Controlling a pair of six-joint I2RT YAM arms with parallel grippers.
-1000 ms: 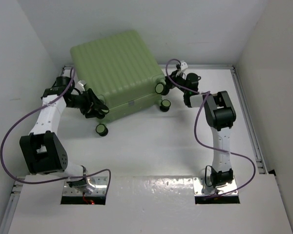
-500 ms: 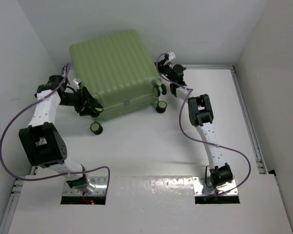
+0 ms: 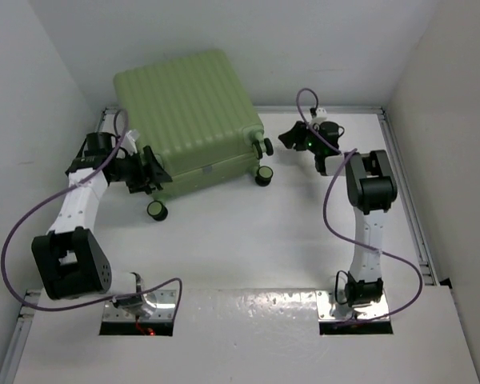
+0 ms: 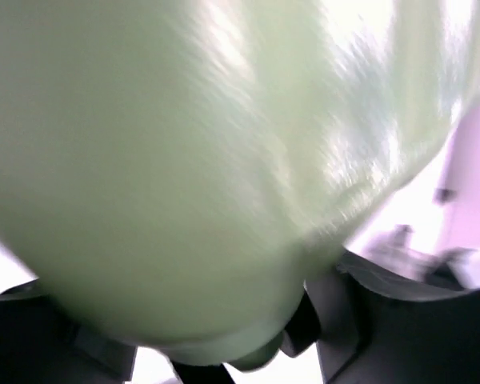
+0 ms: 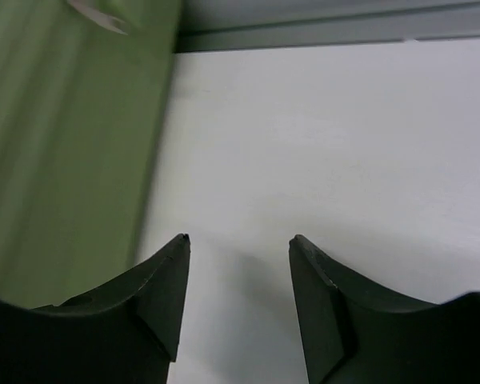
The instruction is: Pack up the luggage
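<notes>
Right gripper has backed off luggage.

You have the luggage at the back left of the worktop, with one arm on each side of it.
The luggage rests against the far end of the worktop, left of centre, its wheels on the near side toward you. Your left gripper sits at its near-left corner, that corner between the jaws; contact cannot be told. Your right gripper stands right of the luggage, near the right-hand wheels but apart, with only worktop between its jaws.
</notes>
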